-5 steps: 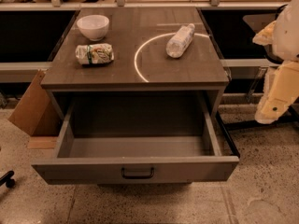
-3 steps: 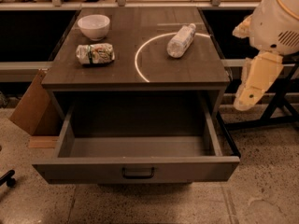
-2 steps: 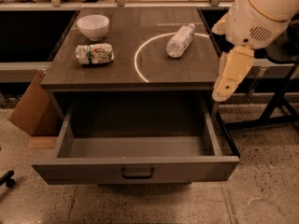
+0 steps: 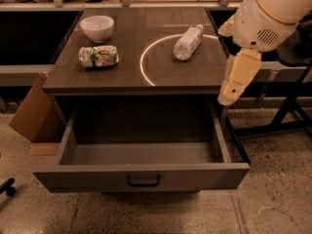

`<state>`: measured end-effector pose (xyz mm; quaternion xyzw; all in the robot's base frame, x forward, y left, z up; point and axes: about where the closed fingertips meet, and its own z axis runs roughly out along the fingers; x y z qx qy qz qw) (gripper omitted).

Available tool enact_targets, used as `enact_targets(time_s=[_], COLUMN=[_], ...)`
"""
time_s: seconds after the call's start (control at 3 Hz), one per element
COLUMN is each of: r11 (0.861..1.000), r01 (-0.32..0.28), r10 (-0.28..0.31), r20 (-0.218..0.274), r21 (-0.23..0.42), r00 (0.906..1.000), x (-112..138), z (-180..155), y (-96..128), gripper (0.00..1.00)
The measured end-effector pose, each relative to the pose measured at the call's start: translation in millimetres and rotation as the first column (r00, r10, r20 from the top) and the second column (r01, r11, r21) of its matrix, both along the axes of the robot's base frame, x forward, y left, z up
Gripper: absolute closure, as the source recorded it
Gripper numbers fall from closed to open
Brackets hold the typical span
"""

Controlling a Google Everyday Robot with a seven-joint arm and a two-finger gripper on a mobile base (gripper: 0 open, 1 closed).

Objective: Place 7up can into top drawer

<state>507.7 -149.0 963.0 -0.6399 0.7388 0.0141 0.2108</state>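
The 7up can (image 4: 99, 56), silvery-white with green lettering and dented, lies on its side on the left of the dark cabinet top (image 4: 122, 77), just in front of the white bowl (image 4: 97, 27). The top drawer (image 4: 141, 172) is pulled wide open below, its inside bare, with a dark pull handle (image 4: 144, 181) at the centre of its front panel. My gripper (image 4: 236, 77) hangs from the big white arm (image 4: 265, 13) at the cabinet's right edge, above the drawer's right side and far from the can. It holds nothing that shows.
A clear plastic bottle with a white cap (image 4: 187, 42) lies on the right of the top, across a white circle mark (image 4: 146, 57). A cardboard box (image 4: 29, 111) leans against the cabinet's left side. Dark metal frame legs (image 4: 287, 106) stand to the right.
The arm has swung in from the right edge of the view to the cabinet's right side. The can, bowl, bottle and drawer have not moved.
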Motion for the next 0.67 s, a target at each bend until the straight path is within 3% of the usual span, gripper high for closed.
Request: enact_targets(time_s=[0.67], r11=[0.987], r01=[-0.091], r10=[0.09], r20=[0.012], r21=[0.135], r00=[0.9959], x=[51.2], z=[-21.8], y=[46.0], gripper=[0.0])
